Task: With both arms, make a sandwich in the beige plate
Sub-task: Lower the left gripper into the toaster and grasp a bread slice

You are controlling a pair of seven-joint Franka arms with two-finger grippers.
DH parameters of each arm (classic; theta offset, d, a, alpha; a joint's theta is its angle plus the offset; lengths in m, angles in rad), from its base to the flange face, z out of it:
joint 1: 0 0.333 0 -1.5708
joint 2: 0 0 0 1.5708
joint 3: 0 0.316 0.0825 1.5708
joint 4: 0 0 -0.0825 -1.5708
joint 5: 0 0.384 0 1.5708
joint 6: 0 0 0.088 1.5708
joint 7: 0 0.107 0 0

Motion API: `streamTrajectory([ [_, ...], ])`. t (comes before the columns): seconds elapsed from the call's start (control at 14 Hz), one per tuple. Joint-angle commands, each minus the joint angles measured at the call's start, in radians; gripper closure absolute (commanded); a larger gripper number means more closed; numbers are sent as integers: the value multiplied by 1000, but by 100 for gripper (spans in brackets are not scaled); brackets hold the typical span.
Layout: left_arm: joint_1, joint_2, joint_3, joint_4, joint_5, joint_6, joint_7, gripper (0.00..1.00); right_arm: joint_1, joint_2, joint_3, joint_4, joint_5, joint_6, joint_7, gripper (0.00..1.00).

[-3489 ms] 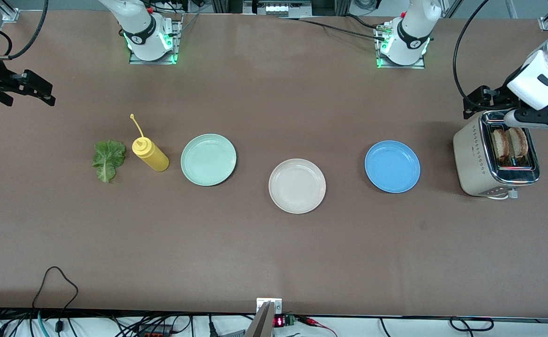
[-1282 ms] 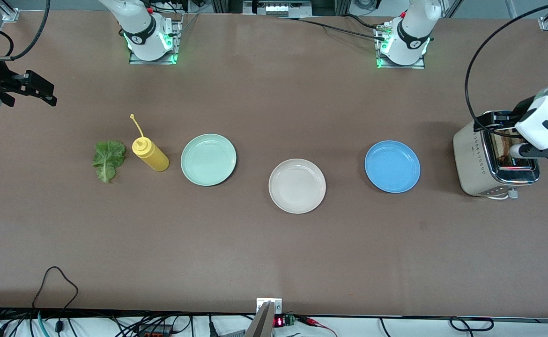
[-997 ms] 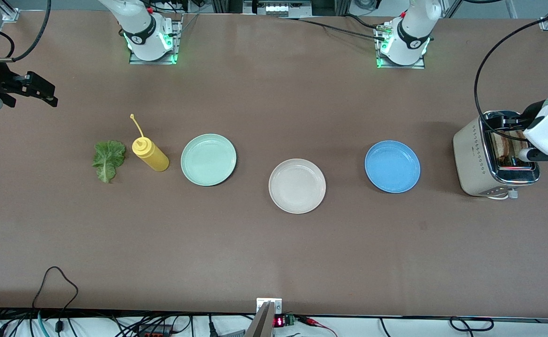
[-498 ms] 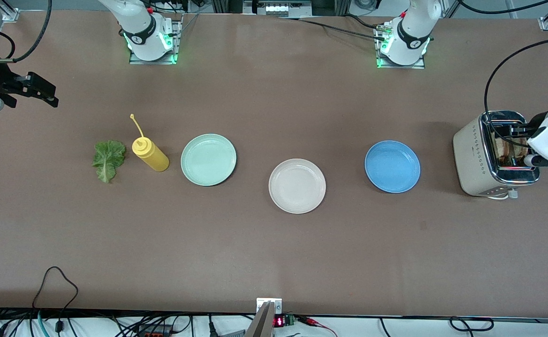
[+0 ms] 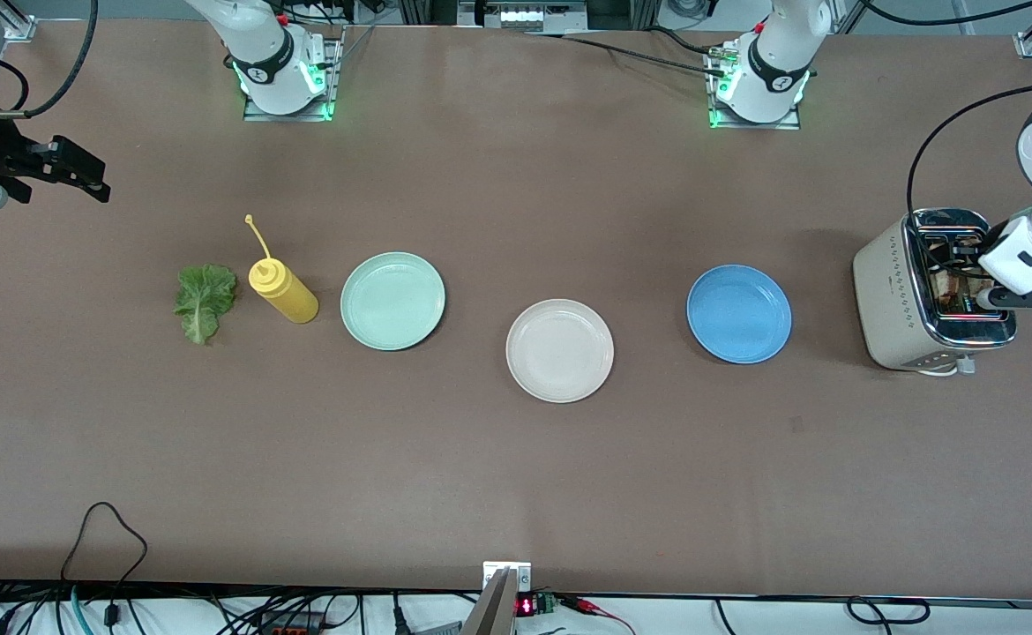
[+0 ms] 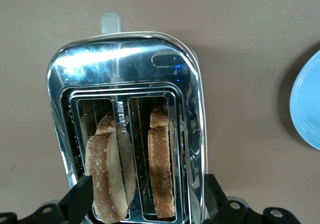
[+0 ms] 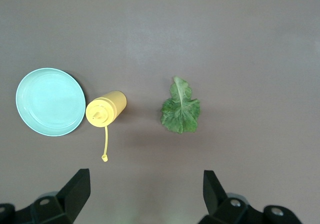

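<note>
Front view: three plates are counted, the beige plate (image 5: 559,350) between a mint plate (image 5: 392,301) and a blue plate (image 5: 739,314); one lettuce leaf (image 5: 205,302) and one mustard bottle (image 5: 282,290) lie beside the mint plate. Two bread slices (image 6: 130,171), partly hidden there, are shown by the left wrist view in the toaster (image 5: 931,294). The left gripper (image 6: 147,204) is spread wide over the toaster, holding nothing. The right gripper (image 7: 146,194) is parked open above the leaf.

arms: white jointed links, black bands | bases: glowed green | cables: black, looped | left claw (image 6: 145,201), right claw (image 7: 145,196): black fingers
</note>
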Motion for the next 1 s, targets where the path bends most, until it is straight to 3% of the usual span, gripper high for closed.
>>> streamTrajectory([
  [0.0,7,-38,-11,-35,20,17,16,4,-2,-3,2,7,4,-14,-9,0],
  [0.21,7,-24,-11,-35,18,18,3,6,-2,-3,1,8,4,-14,-9,0],
  [0.36,6,-9,-11,-34,18,20,3,13,-2,-1,2,7,4,-15,-9,0],
  [0.64,7,14,-11,-34,18,25,-20,54,-2,-1,2,8,4,-15,-9,0],
  [0.93,7,19,-13,-31,18,14,-8,86,-2,-3,2,7,4,-15,-9,0],
])
